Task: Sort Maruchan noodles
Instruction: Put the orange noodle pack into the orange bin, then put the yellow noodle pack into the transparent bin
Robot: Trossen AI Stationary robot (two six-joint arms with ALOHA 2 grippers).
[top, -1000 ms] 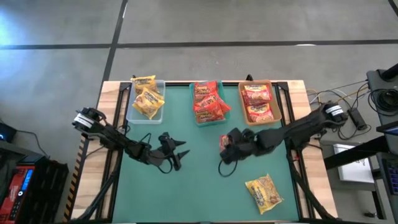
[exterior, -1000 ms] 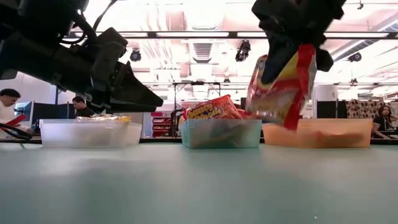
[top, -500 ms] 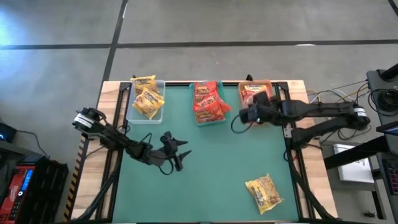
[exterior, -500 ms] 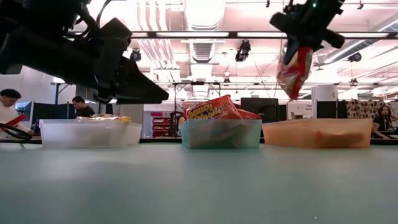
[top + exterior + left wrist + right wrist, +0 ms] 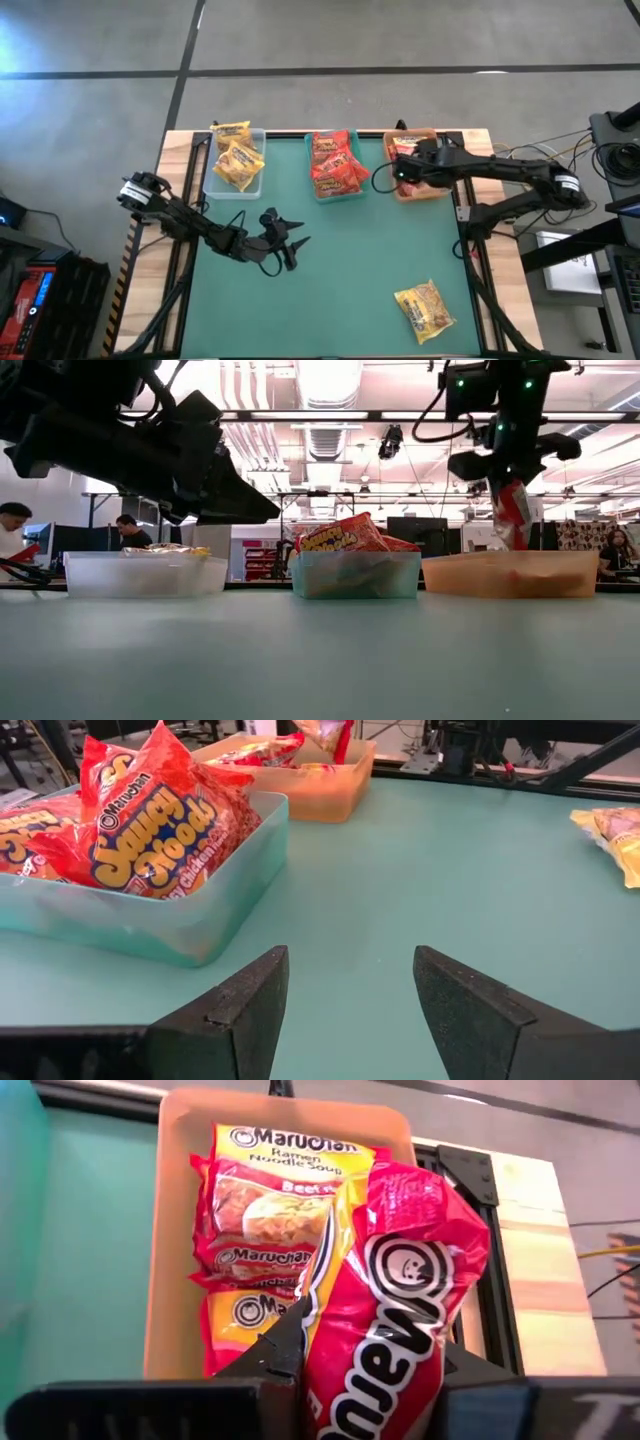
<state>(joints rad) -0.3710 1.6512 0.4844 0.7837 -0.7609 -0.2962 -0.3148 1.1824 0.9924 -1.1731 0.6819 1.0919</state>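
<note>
My right gripper hangs over the tan tray at the table's far right, shut on a red Maruchan packet. That tray holds red-and-yellow packets. The teal tray in the far middle holds orange-red packets. Yellow packets lie in the clear tray at the far left. One yellow packet lies flat on the mat near the right near corner. My left gripper is open, low over the mat left of centre, touching nothing. My right gripper pinches the red packet between its two fingers, which come from above and point down. It grips the packet's upper end. The packet hangs upright below the fingers, lifted clear, with its lower end just above the tan tray's rim.
The three trays stand in a row along the far edge. The green mat in front of them is open apart from the yellow packet. Wooden table borders and black frame rails run down both sides. People sit in the room behind, seen in the low view.
My right gripper has carried the red packet from the middle of the mat up and toward the far right. It now hangs higher, over the tan tray, and the packet has swung from tilted to hanging straight down. It has stayed shut on the packet throughout.
</note>
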